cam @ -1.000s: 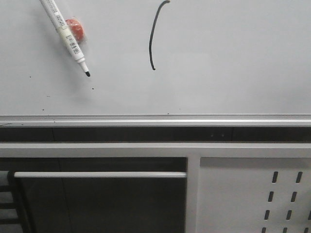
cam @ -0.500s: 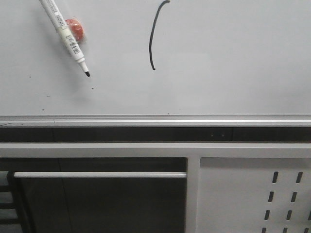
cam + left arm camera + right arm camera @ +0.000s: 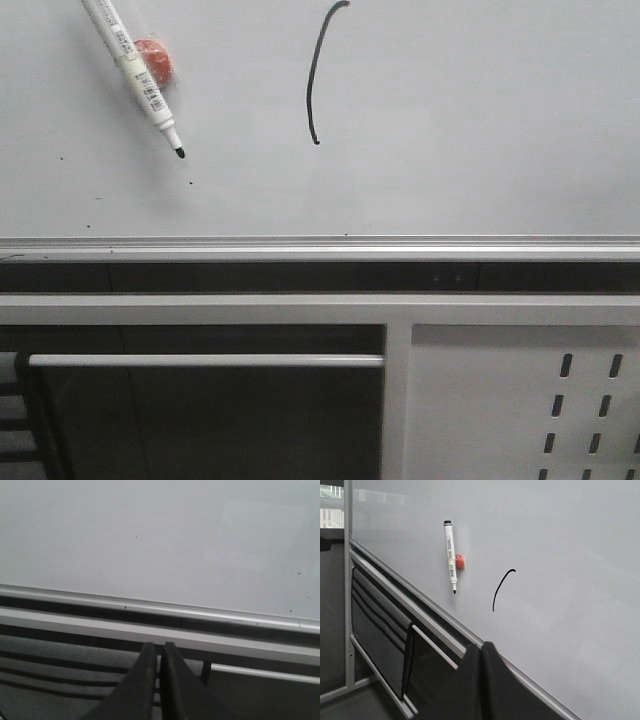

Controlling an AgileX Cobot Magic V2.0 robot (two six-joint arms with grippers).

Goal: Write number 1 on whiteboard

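Number 1 (image 3: 314,75) drawn on whiteboard (image 3: 480,120), well above the silver rail (image 3: 320,247). Marker (image 3: 132,73) hangs tilted on the board beside a red magnet (image 3: 155,60), off to the stroke's side, apart from it. Left claw (image 3: 160,680) clenched, empty, below rail. Right claw (image 3: 481,680) clenched, empty, away from the stroke.

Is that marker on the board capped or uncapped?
Uncapped. The marker shows its bare black tip, pointing down on the whiteboard, and no cap is visible anywhere.
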